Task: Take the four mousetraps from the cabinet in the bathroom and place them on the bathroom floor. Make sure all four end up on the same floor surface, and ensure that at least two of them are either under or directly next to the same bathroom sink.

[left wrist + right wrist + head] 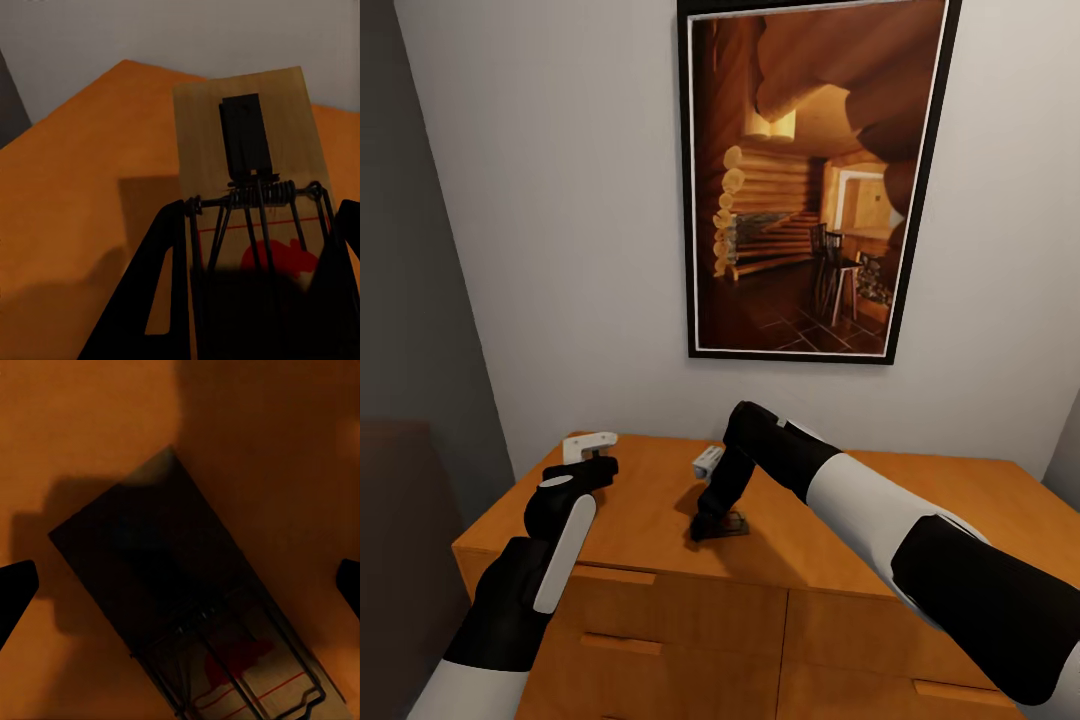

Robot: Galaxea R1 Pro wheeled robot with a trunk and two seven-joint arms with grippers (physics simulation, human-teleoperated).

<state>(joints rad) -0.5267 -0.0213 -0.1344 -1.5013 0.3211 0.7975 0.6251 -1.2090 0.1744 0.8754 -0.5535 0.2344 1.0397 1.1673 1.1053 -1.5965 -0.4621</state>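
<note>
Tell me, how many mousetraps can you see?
2. One mousetrap is held between the left gripper's fingers above the wooden cabinet top. The other mousetrap lies flat on that top, under the open right gripper. More may be hidden.

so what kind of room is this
Looks like a home interior, though nothing in view says which room: a wooden cabinet with drawers against a white wall, and a framed picture of a log cabin above it. A mousetrap lies on the cabinet top.

No readable text; each mousetrap bears a red mouse emblem.
</note>
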